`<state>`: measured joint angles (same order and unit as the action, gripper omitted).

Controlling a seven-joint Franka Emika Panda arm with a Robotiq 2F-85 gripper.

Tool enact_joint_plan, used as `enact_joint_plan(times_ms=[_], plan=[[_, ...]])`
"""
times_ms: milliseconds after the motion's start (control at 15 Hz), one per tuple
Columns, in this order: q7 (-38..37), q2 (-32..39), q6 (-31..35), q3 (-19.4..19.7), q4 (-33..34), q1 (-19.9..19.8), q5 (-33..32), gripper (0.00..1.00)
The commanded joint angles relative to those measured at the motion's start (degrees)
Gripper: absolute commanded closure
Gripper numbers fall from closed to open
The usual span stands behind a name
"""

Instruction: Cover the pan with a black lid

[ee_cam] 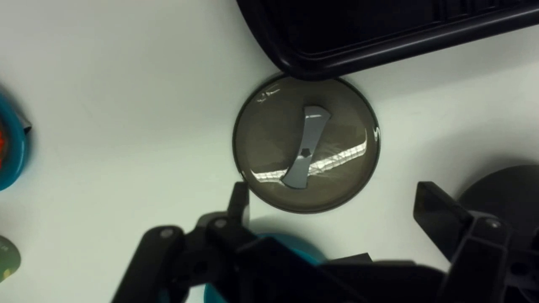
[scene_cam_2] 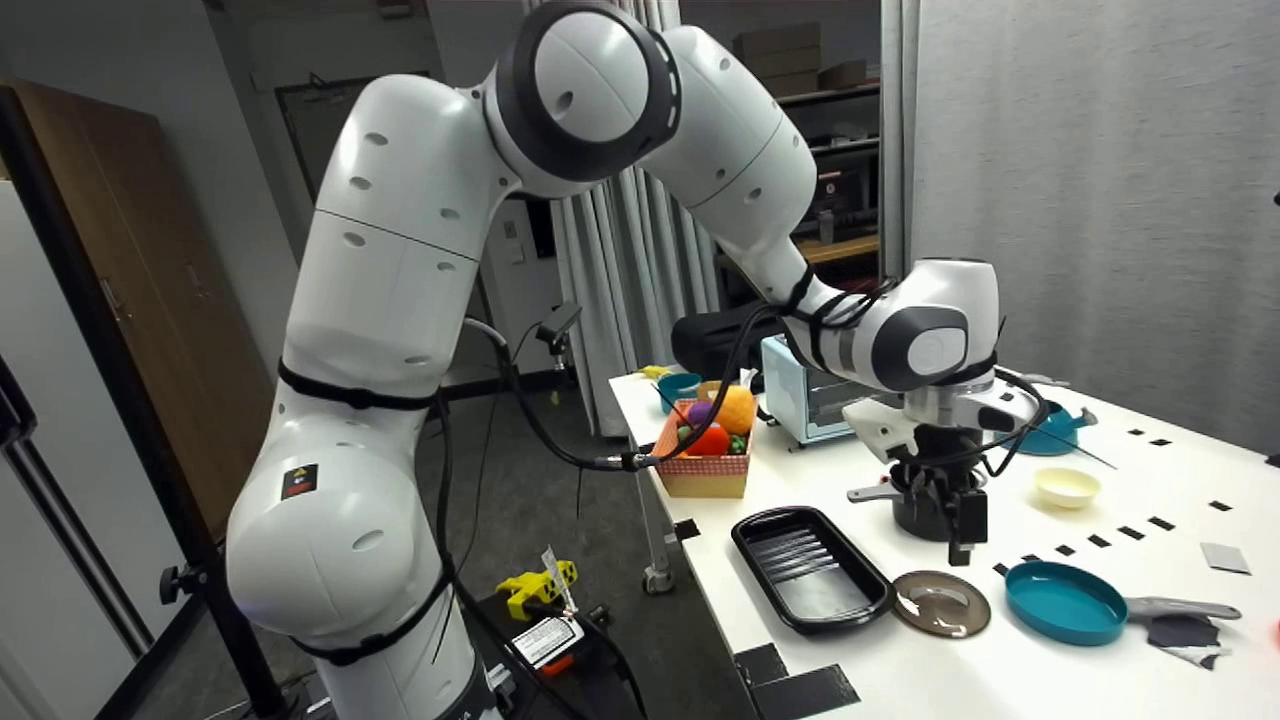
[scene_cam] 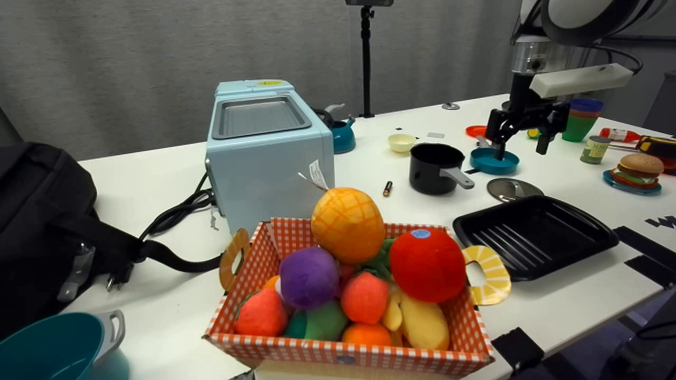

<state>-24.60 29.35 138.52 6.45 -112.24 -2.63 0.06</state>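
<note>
Your end effector (ee_cam: 334, 200) spread, empty: centre it above the smoked-glass lid (ee_cam: 294, 141) near mid-frame in wrist view; pinch the grey handle (ee_cam: 310, 138) crosswise.

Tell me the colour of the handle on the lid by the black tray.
The lid handle is grey, clearest in the wrist view.

A white table (scene_cam_2: 980, 690) is standing on a dark floor (scene_cam_2: 610, 530). Behind the table, grey curtains (scene_cam: 158, 63) are hanging in both exterior views, and shelves (scene_cam_2: 845, 248) are showing in a gap beyond it; well apart from the table, a brown cabinet (scene_cam_2: 160, 230) is standing.
</note>
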Motion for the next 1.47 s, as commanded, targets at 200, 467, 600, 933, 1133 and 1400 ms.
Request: enact_joint_plan(times_ms=[200, 467, 600, 933, 1133, 1400], plan=[[-0.59, 3.69, 2.39, 1.01, 0.97, -0.28, 4.50, 0.00], [-0.25, 4.71, 3.69, 0.87, 0.82, -0.78, 7.37, 0.00], [-0.23, 5.43, 4.22, 1.01, 0.93, -0.87, 8.19, 0.00], [-0.59, 7.60, 5.81, 1.78, 1.66, -0.65, 8.28, 0.00], [-0.83, 8.66, 6.30, 2.18, 2.15, -0.37, 8.04, 0.00], [-1.24, 9.99, 6.18, 2.36, 3.22, 0.15, 7.79, 0.18]])
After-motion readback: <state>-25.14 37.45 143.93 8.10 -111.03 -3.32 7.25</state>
